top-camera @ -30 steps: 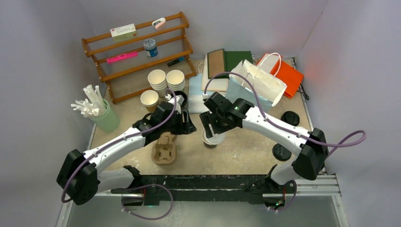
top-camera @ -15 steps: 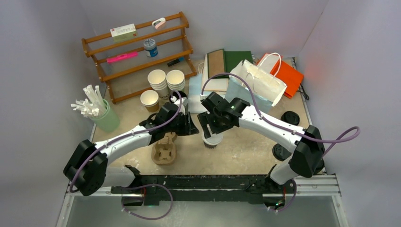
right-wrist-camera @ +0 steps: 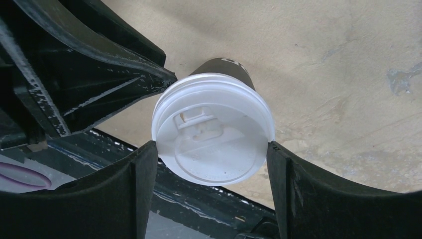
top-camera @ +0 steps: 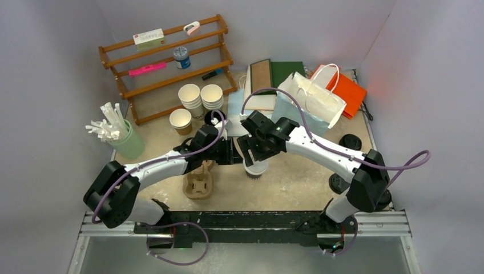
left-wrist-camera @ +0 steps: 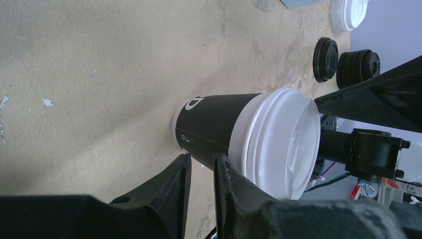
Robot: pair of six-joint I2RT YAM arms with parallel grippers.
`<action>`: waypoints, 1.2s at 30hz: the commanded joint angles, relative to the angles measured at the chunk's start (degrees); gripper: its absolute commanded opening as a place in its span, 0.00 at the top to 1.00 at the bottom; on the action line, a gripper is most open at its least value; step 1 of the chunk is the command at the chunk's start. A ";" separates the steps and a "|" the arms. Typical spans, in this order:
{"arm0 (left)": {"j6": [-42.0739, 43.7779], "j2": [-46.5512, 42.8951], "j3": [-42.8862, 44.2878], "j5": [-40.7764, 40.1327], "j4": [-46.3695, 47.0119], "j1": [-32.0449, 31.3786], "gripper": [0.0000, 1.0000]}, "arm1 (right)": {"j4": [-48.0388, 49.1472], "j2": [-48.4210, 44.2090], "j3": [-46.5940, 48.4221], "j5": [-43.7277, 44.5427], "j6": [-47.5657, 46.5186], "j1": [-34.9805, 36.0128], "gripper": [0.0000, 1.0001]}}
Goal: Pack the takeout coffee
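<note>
While the takeout coffee (top-camera: 255,169) stands upright on the tan table (top-camera: 297,182), near its middle and a little to the right of the cardboard cup carrier (top-camera: 198,181), its long axis runs straight up from the tabletop, with the narrow dark base down and the round white lid (right-wrist-camera: 214,144) on top. The lid's raised sip tab lies off-centre on the upper face. The right gripper (right-wrist-camera: 213,162) comes down from above, and its two fingers (right-wrist-camera: 142,174) stand wide, one on each side of the lid, each meeting the rim, so the pincer is clamped across the lid's full width. The left gripper (left-wrist-camera: 201,162) reaches in from the cup's left side. Its fingers (left-wrist-camera: 179,181) are drawn to a narrow slit with nothing between them, their tips just beside the cup's dark wall well above the base; whether they touch it cannot be told. In the left wrist view the cup shows sideways, lid toward the right edge, and beyond it black lids (left-wrist-camera: 326,59) lie on the table, well apart from the cup.
</note>
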 commanded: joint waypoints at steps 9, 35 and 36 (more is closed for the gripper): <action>0.05 2.12 -1.01 3.63 6.12 0.23 0.75 | -0.70 2.21 3.64 -0.62 -2.46 0.31 0.39; -1.48 -5.65 0.58 -5.19 -5.51 0.21 0.73 | -1.67 4.78 2.10 0.40 -4.58 0.37 0.39; -1.82 -6.74 0.75 -5.61 -6.76 0.22 0.73 | -1.56 4.79 2.04 0.30 -4.63 0.38 0.39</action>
